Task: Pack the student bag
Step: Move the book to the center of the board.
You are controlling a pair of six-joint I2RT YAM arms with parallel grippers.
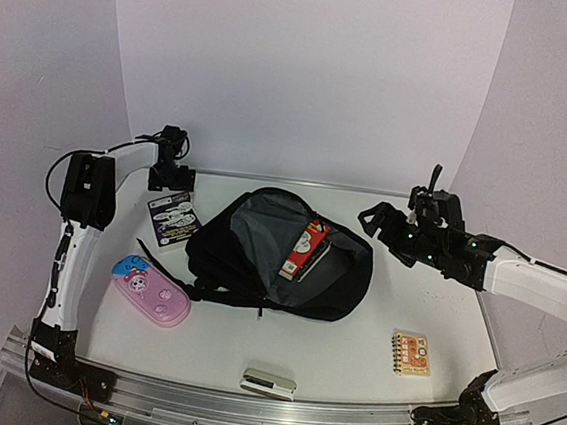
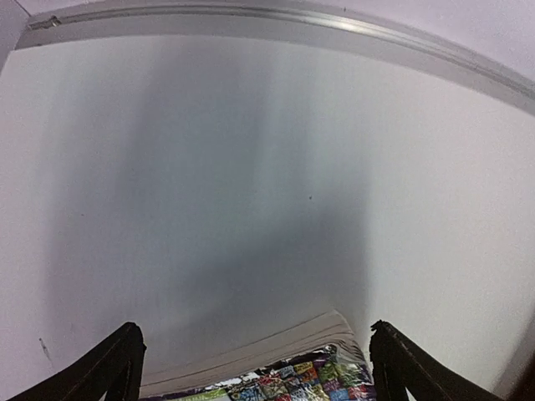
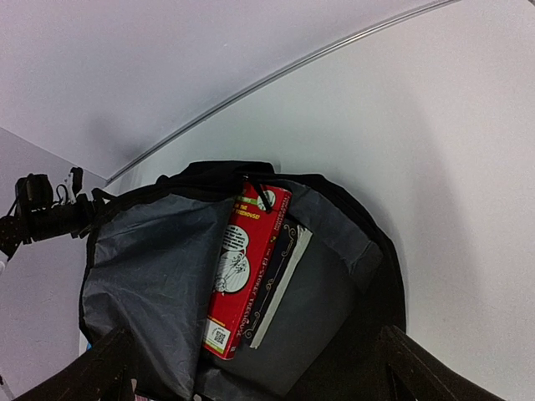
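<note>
The student bag (image 1: 342, 278) lies open in the middle of the table, grey lining up. A red book (image 1: 306, 249) and a dark book stand in it; the right wrist view shows the bag (image 3: 150, 276), the red book (image 3: 247, 259) and the dark book (image 3: 280, 280). My right gripper (image 1: 375, 221) is open and empty, just right of the bag's mouth, and in its own view (image 3: 255, 334) it hangs over the lining. My left gripper (image 1: 171, 176) is open at the far left, over the far end of a colourful book (image 1: 174, 218). That book (image 2: 292, 380) lies between the fingers (image 2: 117, 368).
A pink pencil case (image 1: 150, 291) lies front left of the bag. A small spiral notebook (image 1: 411, 352) lies front right. A small silver case (image 1: 268, 382) lies near the front rail (image 1: 344, 419). White walls close the back and sides.
</note>
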